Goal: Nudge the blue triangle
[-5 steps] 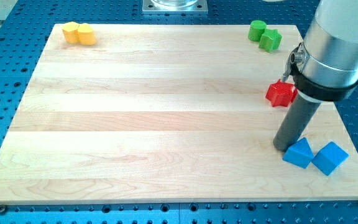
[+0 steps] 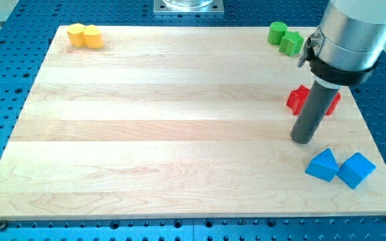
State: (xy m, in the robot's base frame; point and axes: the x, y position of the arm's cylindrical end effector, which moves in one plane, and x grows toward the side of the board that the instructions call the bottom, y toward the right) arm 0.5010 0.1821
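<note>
The blue triangle (image 2: 323, 165) lies on the wooden board (image 2: 166, 120) near the view's bottom right corner. A second blue block (image 2: 356, 169) touches its right side. My tip (image 2: 303, 140) rests on the board just above and left of the blue triangle, a small gap apart from it. The dark rod rises from the tip toward the view's top right and covers part of the red blocks (image 2: 299, 99).
Two yellow blocks (image 2: 86, 35) sit at the board's top left corner. Two green blocks (image 2: 285, 37) sit at the top right. The red blocks lie near the right edge, behind the rod. Blue perforated table surrounds the board.
My tip has moved up and slightly left, away from the blue triangle it was touching. The blue triangle and other blocks have not visibly moved.
</note>
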